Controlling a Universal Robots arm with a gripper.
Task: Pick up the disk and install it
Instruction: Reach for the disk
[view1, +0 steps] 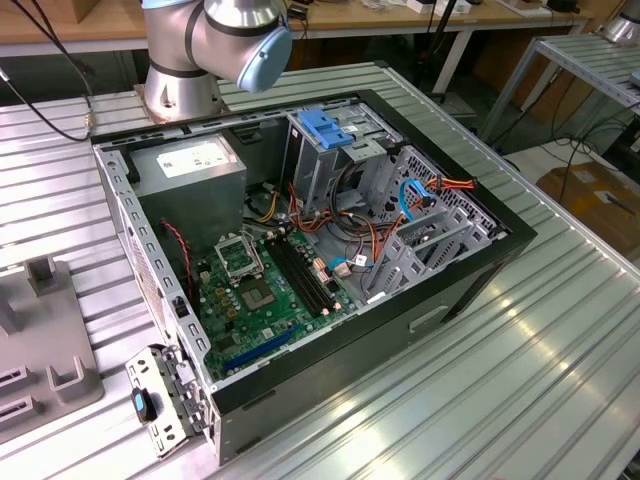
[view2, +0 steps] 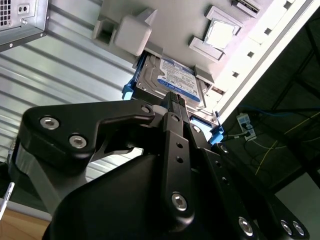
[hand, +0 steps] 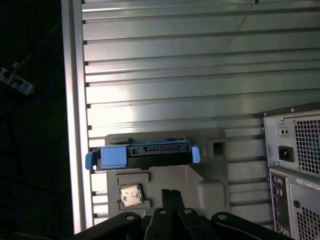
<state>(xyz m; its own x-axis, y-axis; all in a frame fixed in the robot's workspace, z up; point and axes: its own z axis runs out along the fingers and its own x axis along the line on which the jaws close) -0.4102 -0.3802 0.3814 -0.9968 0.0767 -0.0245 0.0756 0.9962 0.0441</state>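
Fixture: in the exterior view a moulded grey plastic fixture (view1: 40, 350) lies on the ribbed aluminium table (view1: 560, 380), at nine o'clock from the open black computer case (view1: 470, 270).
Disk: in the second wrist view the disk (view2: 172, 80), a flat grey-metal drive with a white-and-blue label in a bright blue rail frame, stands on edge, label facing sideways, in a fixture pocket, outside the case.
Chip: a small square silver processor chip (view2: 220, 32) sits pocketed near the disk.
Gripper: the black two-finger gripper (view2: 173, 100) is clenched on nothing, fingertips (view2: 169, 112) together over the disk; they do not touch it.
Cage: a bare blue plastic bracket (view1: 325, 125) tops the metal drive cage (view1: 320, 170) at twelve o'clock in the case.
Approach: spread the fingers before you descend, centre them across the blue rails, and keep off the pocket walls and the chip.
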